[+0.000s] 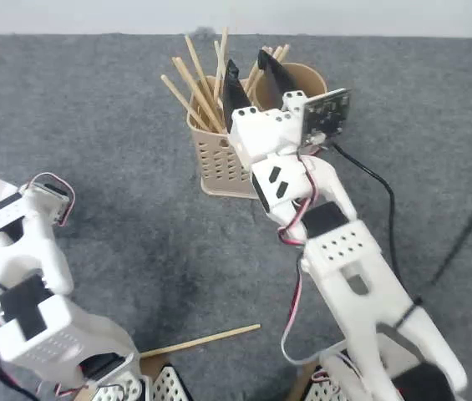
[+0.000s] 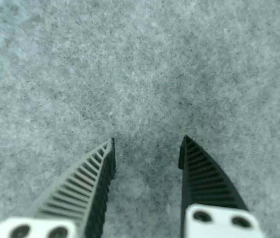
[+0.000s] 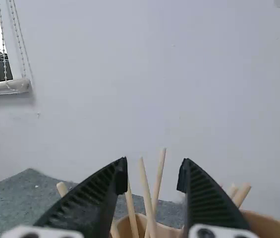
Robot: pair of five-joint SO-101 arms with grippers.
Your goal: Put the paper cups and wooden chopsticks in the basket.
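**While one chopstick lies loose, the basket holds the rest**

Though most of the work looks done, one chopstick (image 1: 202,341) lies flat on the grey mat (image 1: 135,251), close to the arm bases and well apart from the basket (image 1: 219,171). A bundle of sticks (image 1: 198,83) stands in the basket, leaning out over its rim. A brown cup (image 1: 307,79) sits at the basket's side, partly hidden by the arm, so I cannot tell whether it is inside or just beside.

The right gripper (image 1: 246,60) hangs over the basket with its jaws apart and nothing between them. The left gripper (image 2: 148,141) points down at bare mat, also spread and holding nothing.

The loose stick is probably very light, stiff and thin. It may roll or pivot if caught off-centre, and the soft mat leaves little room for a fingertip to get beneath it. A pinch across its width near the middle should keep it balanced. A grip near one end would likely let it swing. The stick lies nearer the left arm's base, so that arm seems better placed to take it.
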